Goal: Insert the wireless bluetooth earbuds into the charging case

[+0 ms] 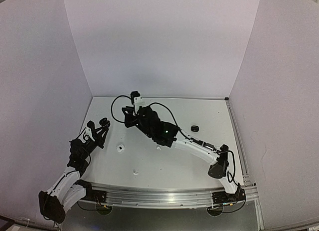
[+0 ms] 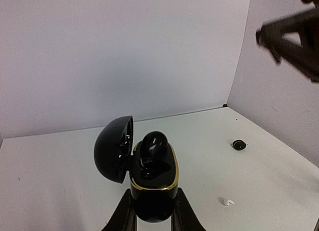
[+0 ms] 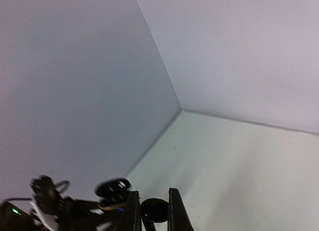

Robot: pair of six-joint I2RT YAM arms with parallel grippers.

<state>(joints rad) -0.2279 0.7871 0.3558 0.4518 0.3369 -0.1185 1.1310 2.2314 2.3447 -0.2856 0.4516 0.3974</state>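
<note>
the black earbud point(image 3: 153, 209) pinched in your right claw point(image 3: 153, 201) could slip to the surface point(image 2: 209, 161) or knock the seated earbud point(image 2: 151, 148) loose if you miss the open charging case point(image 2: 152, 191) clamped in your left claw point(image 2: 152, 208).

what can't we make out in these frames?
- Right wrist: dark round thing in the right gripper, cut off by the bottom edge; bud or not, unclear.
- Left wrist: charging case in the left gripper; second socket lost in shadow beside the black earbud.
- Left wrist: black speck on the table, too small to identify.
- Top external: white bits on the table, too small to name.
</note>
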